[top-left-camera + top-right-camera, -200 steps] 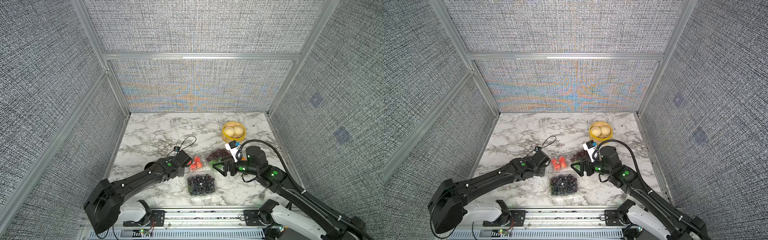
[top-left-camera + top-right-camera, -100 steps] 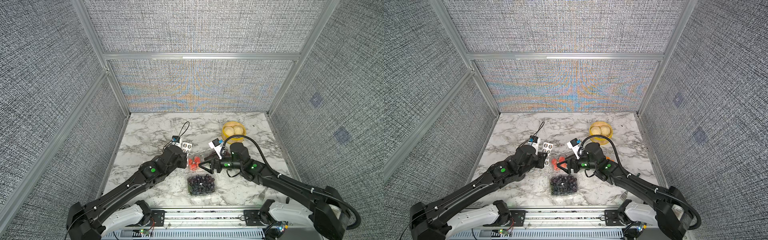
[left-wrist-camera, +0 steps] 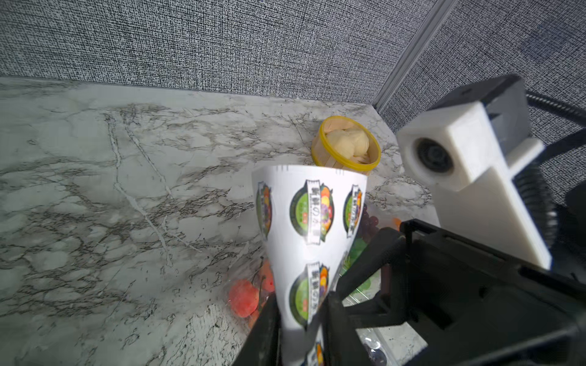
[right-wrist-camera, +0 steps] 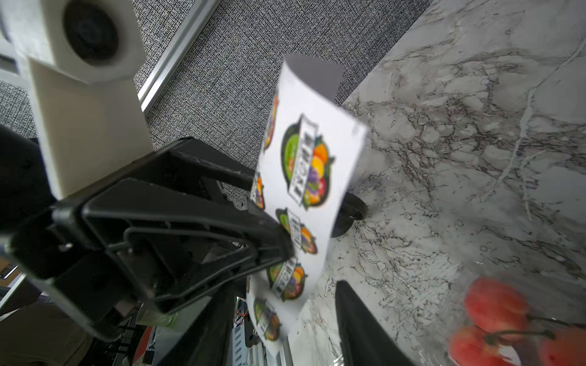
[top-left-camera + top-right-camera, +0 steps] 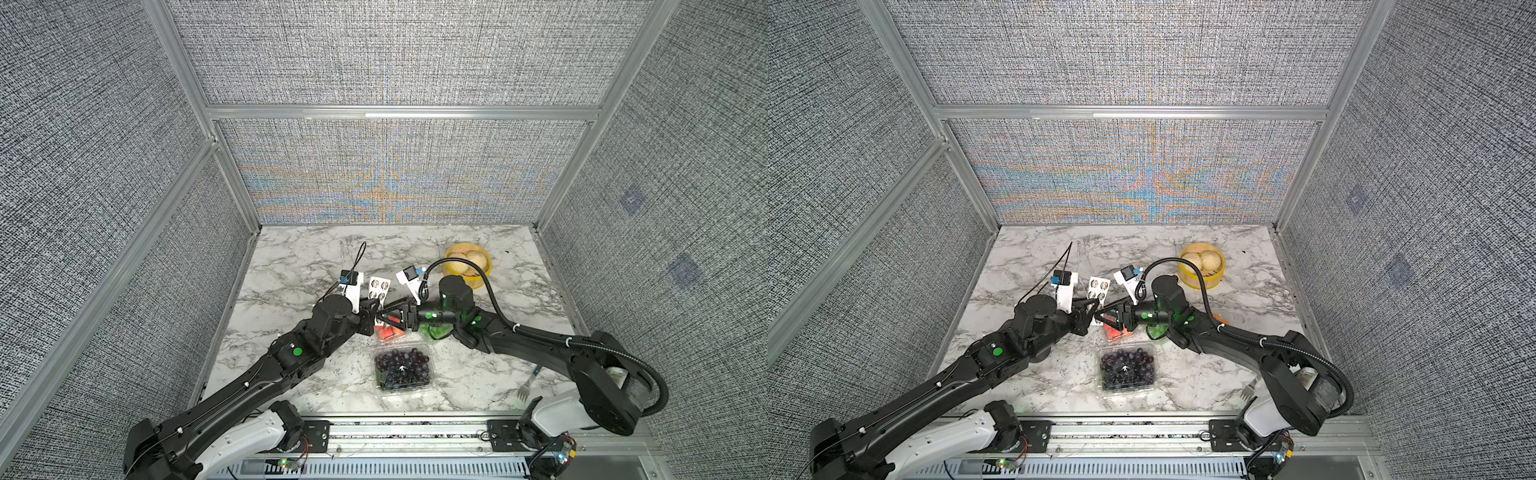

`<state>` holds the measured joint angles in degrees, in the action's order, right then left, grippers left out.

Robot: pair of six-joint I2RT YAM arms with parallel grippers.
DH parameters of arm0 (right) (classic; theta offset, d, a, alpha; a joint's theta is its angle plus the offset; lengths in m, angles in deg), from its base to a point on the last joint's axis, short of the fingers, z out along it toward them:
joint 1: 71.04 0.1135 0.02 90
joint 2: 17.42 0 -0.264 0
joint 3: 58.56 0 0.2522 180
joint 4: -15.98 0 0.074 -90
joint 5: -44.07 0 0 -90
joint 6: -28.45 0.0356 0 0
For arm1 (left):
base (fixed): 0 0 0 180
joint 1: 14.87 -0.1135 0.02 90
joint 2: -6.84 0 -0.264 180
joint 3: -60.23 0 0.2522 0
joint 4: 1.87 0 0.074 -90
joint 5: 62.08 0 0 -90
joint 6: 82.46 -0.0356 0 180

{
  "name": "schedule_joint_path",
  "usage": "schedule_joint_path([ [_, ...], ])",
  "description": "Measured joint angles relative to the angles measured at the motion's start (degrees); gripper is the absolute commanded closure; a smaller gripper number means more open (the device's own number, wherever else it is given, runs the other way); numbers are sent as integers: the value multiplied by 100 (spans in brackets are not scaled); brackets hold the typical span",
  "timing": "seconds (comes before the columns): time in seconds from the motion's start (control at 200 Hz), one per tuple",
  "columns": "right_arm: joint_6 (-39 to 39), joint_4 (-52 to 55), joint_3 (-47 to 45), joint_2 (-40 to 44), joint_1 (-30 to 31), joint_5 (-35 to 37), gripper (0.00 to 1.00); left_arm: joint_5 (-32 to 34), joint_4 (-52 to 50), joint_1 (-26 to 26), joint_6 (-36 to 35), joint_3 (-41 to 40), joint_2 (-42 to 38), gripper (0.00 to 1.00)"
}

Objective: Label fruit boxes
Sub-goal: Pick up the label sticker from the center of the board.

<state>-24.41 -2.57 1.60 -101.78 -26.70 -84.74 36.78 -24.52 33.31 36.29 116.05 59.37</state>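
Observation:
My left gripper (image 5: 372,313) (image 3: 301,317) is shut on the lower end of a white sticker sheet (image 5: 379,287) (image 3: 310,221) and holds it upright above the table. My right gripper (image 5: 384,318) (image 4: 285,317) faces it tip to tip. Its jaws stand apart on either side of the sheet's (image 4: 310,164) lower corner, open. Below them sits the small red-fruit box (image 5: 388,332) (image 4: 494,317). The dark-purple grape box (image 5: 402,369) (image 5: 1127,370) lies nearer the front. A grape box with green (image 5: 436,330) is mostly hidden under the right arm. A trace of orange (image 5: 1221,320) shows behind that arm.
A yellow steamer basket with pale buns (image 5: 469,259) (image 3: 345,149) stands at the back right. A fork (image 5: 528,386) lies at the front right by the right arm's base. Grey fabric walls close in the marble table (image 5: 291,266) on three sides.
The left gripper has lifted the sticker sheet up and toward the middle. The right gripper swung left from the grape box to meet it, and its jaws have narrowed around the sheet.

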Motion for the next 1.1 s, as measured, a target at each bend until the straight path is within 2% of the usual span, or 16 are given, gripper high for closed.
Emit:
schedule_joint_path([
  [0.24,0,-223,-26,-15,31,-28,71,-13,181,4,17,-129,-164,73],
  [0.42,50,-308,-9,-136,31,-70,100,-83,352,4,46,-229,-157,72],
  [0.485,33,-289,-22,-76,28,-72,100,-136,413,4,44,-236,-153,64],
  [0.615,-151,-107,-173,299,-42,-68,100,-297,501,4,61,-295,-297,30],
  [0.711,-326,195,-262,710,-260,-118,100,-461,566,4,13,-372,-625,17],
  [0.811,-704,848,-39,1189,-621,-455,100,-741,671,0,-186,-372,-1027,12],
  [0.926,-1325,1475,157,1703,-1027,-970,100,-1340,990,-70,-538,-372,-1237,12],
  [1.101,-1790,1895,162,1915,-1700,-1928,100,-2712,1613,-459,-896,-87,-570,9],
])
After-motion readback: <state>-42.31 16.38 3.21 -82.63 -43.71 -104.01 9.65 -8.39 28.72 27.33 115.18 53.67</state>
